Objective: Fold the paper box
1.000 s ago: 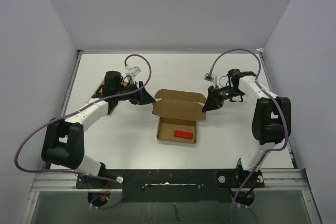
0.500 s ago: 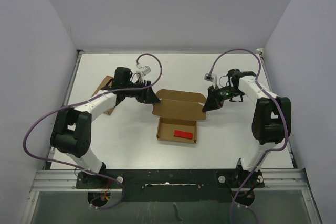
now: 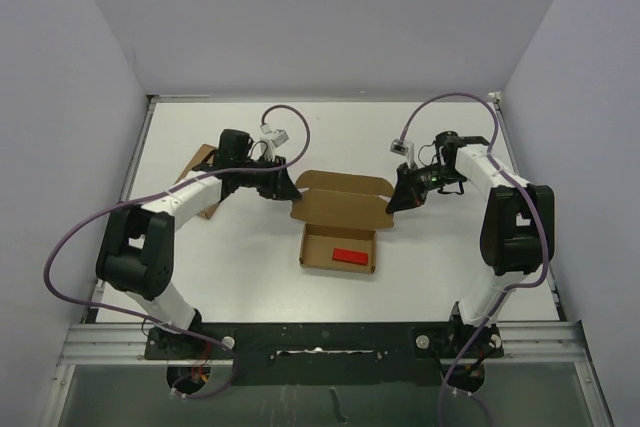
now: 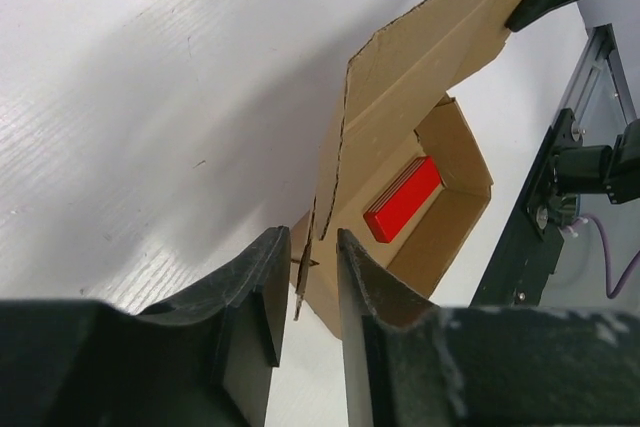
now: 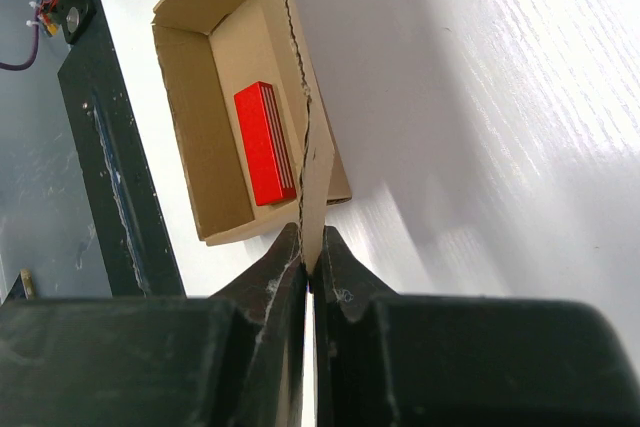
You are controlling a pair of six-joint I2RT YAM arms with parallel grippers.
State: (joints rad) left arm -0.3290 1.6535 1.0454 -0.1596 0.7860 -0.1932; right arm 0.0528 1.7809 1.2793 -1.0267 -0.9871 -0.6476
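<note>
Left gripper [image 4: 308, 252]: newly arrived, jaws narrowing astride lid corner up-left of red block [image 3: 351, 256], not yet pinching. Right gripper [image 5: 310, 247]: clamped on corner up-right. Paper box [image 3: 340, 209]: open around block. Reads as lid fold imminent.

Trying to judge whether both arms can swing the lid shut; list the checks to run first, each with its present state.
1. Is the right gripper clamped on the side edge of the paper box lid: ok.
2. Is the left gripper clamped on the opposite lid corner: not ok; its jaws straddle the cardboard with a gap showing.
3. Is the red block lying inside the tray: ok.
4. Is the lid free to swing, with nothing lying on it: ok.
5. Is the tray sitting flat on the table: ok.
</note>
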